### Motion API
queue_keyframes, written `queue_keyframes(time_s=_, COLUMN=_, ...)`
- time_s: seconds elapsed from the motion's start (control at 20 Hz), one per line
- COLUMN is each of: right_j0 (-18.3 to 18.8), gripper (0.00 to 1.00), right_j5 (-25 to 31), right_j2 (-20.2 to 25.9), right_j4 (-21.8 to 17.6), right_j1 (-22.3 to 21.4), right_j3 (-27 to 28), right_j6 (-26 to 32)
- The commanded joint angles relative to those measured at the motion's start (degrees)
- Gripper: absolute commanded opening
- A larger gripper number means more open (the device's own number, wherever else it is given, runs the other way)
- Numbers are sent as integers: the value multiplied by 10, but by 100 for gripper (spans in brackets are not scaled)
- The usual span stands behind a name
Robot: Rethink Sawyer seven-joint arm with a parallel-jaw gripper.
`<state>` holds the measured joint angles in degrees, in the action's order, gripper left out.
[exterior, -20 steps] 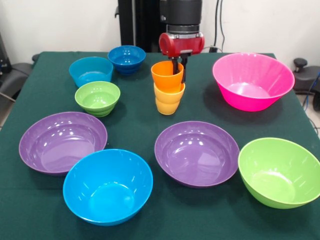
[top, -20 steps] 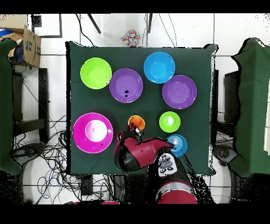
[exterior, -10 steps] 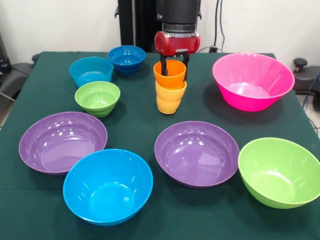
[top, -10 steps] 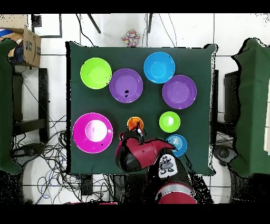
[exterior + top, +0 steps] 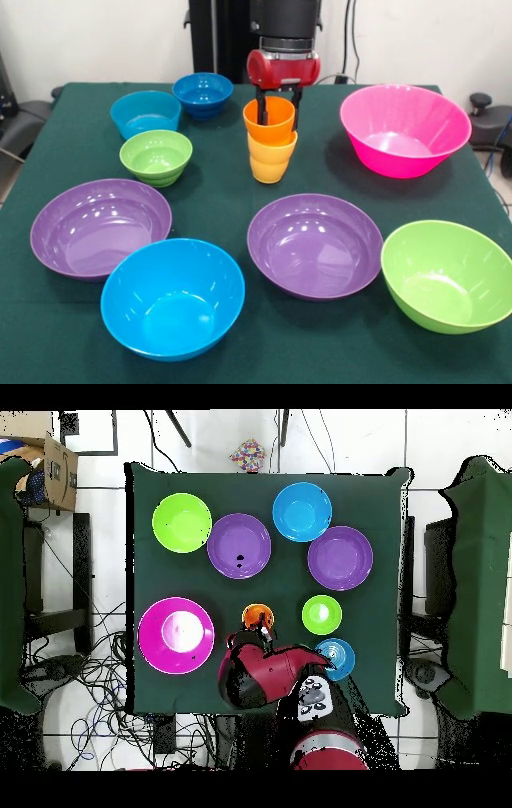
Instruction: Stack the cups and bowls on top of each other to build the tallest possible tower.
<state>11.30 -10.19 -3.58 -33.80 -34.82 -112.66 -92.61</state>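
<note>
An orange cup sits nested on top of a yellow-orange cup, forming a short tower at the table's middle back. My gripper hangs over it, open, one finger on each side of the orange cup's rim. From above, the cup shows just past the gripper. Small bowls stand apart at the back left: green, light blue, dark blue. Large bowls lie around: pink, two purple, blue, green.
In the overhead view my arm covers the table's near edge and part of the light blue bowl. A cardboard box and cables lie on the floor beside the table.
A second ago the fingers were close together at the orange cup's right rim. They have since spread, one inside the cup and one outside it, and shifted slightly left. The tower barely moved.
</note>
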Motion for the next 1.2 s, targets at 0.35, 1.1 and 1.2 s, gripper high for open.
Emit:
queue_keyframes(time_s=0.35, right_j0=-17, gripper=100, right_j5=28, right_j2=31, right_j4=26, right_j1=11, right_j3=34, right_j6=-80)
queue_keyframes(time_s=1.1, right_j0=-19, gripper=100, right_j5=31, right_j2=34, right_j4=27, right_j1=9, right_j3=32, right_j6=-79)
queue_keyframes(time_s=1.2, right_j0=-20, gripper=100, right_j5=32, right_j2=33, right_j4=27, right_j1=8, right_j3=32, right_j6=-78)
